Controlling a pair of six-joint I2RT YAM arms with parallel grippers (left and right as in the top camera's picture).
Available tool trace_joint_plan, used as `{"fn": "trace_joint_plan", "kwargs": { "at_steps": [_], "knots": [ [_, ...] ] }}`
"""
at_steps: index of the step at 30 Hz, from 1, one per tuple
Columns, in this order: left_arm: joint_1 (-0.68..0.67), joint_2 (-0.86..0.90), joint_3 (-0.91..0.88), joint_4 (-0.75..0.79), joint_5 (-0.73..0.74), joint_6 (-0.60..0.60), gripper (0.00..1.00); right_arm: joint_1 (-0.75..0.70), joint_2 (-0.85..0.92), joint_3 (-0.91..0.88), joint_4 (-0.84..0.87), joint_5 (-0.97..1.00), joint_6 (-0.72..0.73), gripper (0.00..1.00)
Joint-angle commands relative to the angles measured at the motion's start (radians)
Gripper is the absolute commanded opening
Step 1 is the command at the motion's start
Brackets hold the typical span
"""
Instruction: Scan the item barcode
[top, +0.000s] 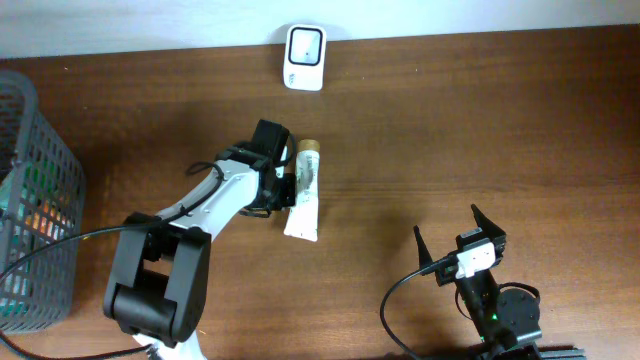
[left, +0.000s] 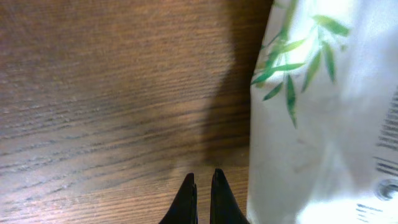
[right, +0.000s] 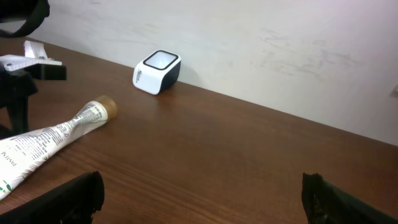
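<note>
Tabletop (top: 450, 130): tube (top: 305, 195) just beside left claw (left: 203, 180)

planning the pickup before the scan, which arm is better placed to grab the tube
Left. The left end effector sits close beside the tube, though it is shut and would have to open first. The right end effector is open but far from the tube.

table (top: 480, 130): brown wood | tube (top: 304, 195): lying flat mid-table, cap toward scanner | scanner (top: 304, 58): far edge, apart from tube | basket (top: 55, 150): grey mesh, left edge
</note>
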Motion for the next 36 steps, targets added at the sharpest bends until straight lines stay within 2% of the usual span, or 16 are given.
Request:
{"fn": "trace_joint_plan", "kwargs": {
  "at_steps": [1, 4, 9, 12, 14, 23, 31, 36],
  "knots": [
    [-0.007, -0.080, 0.076, -0.024, 0.005, 0.043, 0.00, 0.006, -0.008, -0.005, -0.005, 0.002, 0.001, 0.98],
    [-0.047, -0.126, 0.079, -0.034, 0.005, 0.088, 0.00, 0.006, -0.008, -0.005, -0.005, 0.002, 0.001, 0.98],
    [-0.156, -0.105, 0.076, -0.041, 0.005, 0.299, 0.00, 0.006, -0.008, -0.005, -0.005, 0.002, 0.001, 0.98],
    [-0.196, -0.097, 0.073, -0.046, -0.008, 0.351, 0.00, 0.006, -0.008, -0.005, -0.005, 0.002, 0.001, 0.99],
    [-0.206, -0.087, 0.071, -0.052, -0.067, 0.347, 0.00, 0.006, -0.008, -0.005, -0.005, 0.002, 0.001, 0.98],
    [-0.202, -0.046, 0.068, -0.037, -0.119, 0.344, 0.00, 0.006, -0.008, -0.005, -0.005, 0.002, 0.001, 0.98],
    [-0.202, 0.010, 0.067, 0.000, -0.282, 0.195, 0.00, 0.006, -0.007, -0.005, -0.005, 0.002, 0.001, 0.98],
    [-0.202, 0.067, 0.065, 0.001, -0.281, 0.190, 0.00, 0.006, -0.007, -0.005, -0.005, 0.002, 0.001, 0.98]
  ]
}}
